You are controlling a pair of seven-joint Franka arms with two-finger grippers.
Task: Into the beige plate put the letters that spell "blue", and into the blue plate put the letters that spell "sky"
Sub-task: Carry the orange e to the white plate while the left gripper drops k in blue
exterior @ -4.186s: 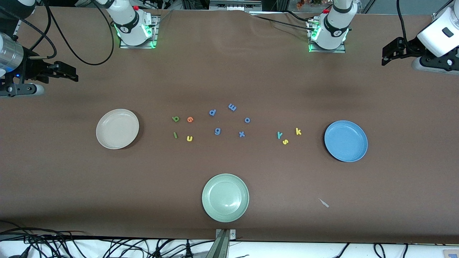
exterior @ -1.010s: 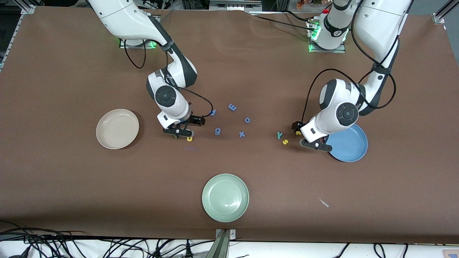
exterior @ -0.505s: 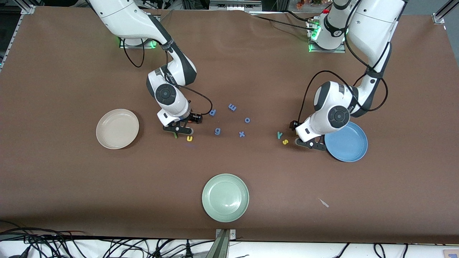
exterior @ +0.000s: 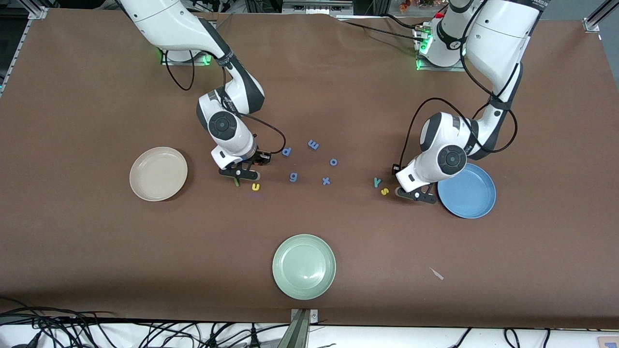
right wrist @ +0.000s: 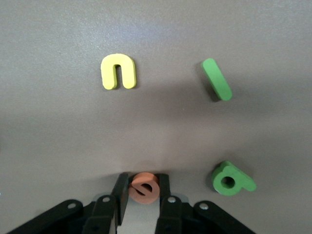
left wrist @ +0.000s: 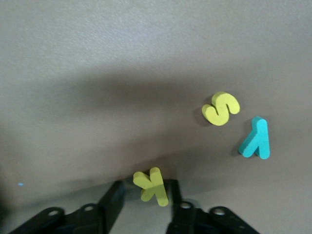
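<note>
Left end effector (left wrist: 141,202) is still closing on the yellow k (left wrist: 152,185) near the blue plate (exterior: 478,205), right end effector (right wrist: 142,200) is clenched on the orange e (right wrist: 144,187) mid-worktop. Thin foam could slip out during lifting.

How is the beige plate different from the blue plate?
The beige plate is cream; the blue plate is medium blue. The beige plate lies toward the right arm's end of the table, the blue plate toward the left arm's end. The left arm's wrist covers part of the blue plate's rim; the beige plate shows whole. Both are round, shallow and empty.
</note>
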